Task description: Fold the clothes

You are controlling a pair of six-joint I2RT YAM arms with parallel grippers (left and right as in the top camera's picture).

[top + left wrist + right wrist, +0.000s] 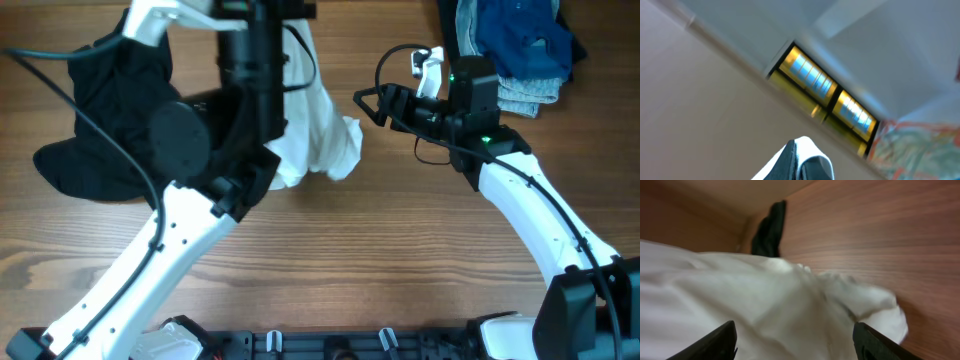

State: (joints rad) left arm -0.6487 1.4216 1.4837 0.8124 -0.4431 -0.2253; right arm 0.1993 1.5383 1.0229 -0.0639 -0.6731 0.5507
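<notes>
Hanging white T-shirt [765,295] pinched in left gripper [270,12]; right gripper [794,326] spread wide, shirt just ahead.

shirt [320,140] up on my left arm [180,230]
my right claw [368,103] gapes just beside its edge; black garment [105,120] lies left.

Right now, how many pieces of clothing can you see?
5: a black garment at the left, a white T-shirt in the middle, and a navy-blue garment heaped with light-blue jeans and another black garment at the top right. Others may be hidden beneath those three.
</notes>
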